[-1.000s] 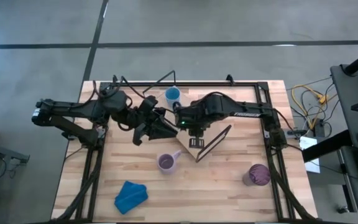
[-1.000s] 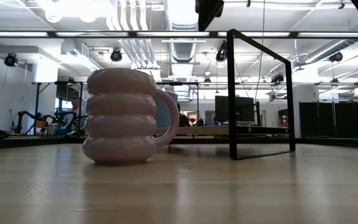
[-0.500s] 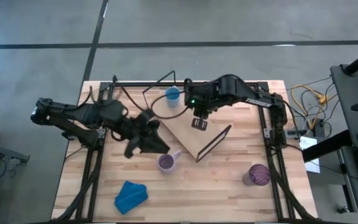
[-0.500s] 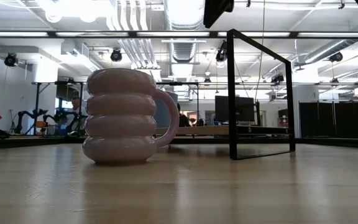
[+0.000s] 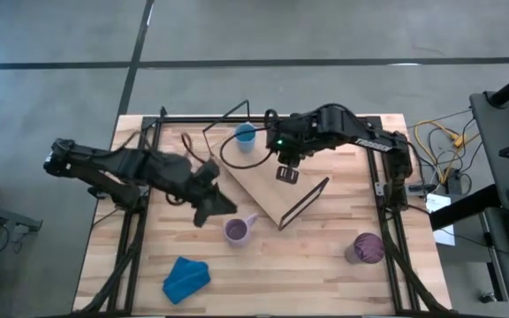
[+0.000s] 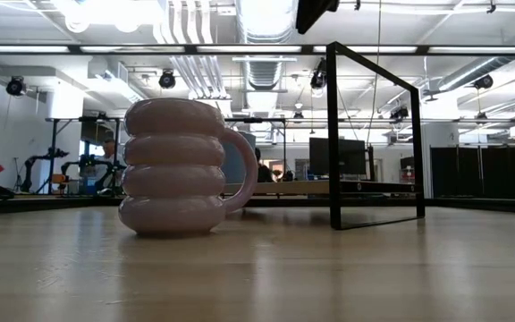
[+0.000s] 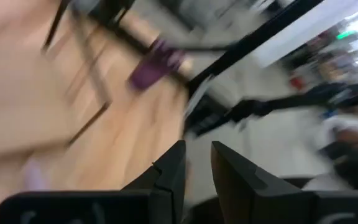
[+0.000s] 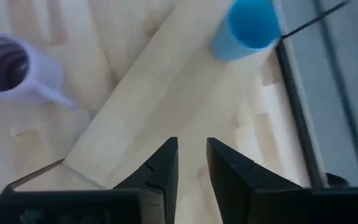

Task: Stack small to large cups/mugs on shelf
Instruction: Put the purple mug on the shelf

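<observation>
High view: left gripper [image 5: 222, 206], slightly parted and empty, beside the pale-lilac mug [image 5: 236, 230]; right gripper [image 5: 288, 173], likewise narrowly parted, above the shelf [image 5: 263, 185] near the light-blue cup [image 5: 246, 136].

On the light wooden shelf [image 5: 268, 190] with black wire legs: a light-blue cup [image 5: 246, 136]; beside the shelf: a pale-lilac ribbed mug [image 5: 238, 230], a dark-purple cup [image 5: 366, 249], a blue cloth [image 5: 186, 277]. Pale wood table [image 5: 325, 274], black rails.

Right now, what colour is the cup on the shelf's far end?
Light blue; the cup shows best in the right wrist view.
</observation>
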Controlling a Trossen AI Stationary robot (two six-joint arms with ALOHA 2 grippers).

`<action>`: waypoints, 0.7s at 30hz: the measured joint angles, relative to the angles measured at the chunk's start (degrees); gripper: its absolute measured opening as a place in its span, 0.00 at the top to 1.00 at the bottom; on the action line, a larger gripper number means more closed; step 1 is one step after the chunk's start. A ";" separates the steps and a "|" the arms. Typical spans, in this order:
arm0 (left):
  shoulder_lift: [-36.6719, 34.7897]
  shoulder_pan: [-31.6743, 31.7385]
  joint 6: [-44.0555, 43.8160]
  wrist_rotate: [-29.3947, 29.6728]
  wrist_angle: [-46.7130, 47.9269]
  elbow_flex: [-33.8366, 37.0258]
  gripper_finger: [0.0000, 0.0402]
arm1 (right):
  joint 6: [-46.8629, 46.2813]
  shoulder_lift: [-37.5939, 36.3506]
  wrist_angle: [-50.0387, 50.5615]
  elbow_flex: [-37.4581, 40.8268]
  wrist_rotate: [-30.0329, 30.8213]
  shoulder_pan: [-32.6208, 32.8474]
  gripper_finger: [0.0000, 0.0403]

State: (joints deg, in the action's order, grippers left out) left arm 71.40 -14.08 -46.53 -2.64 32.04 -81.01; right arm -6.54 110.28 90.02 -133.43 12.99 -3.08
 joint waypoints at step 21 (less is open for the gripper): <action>22.50 -4.78 -10.31 4.83 22.80 -0.21 0.85 | -7.01 -21.58 -0.04 12.96 9.58 -15.09 0.82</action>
State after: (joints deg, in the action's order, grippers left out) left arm 93.91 -18.87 -56.84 2.19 54.84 -81.23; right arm -13.55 88.70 89.97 -120.47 22.57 -18.17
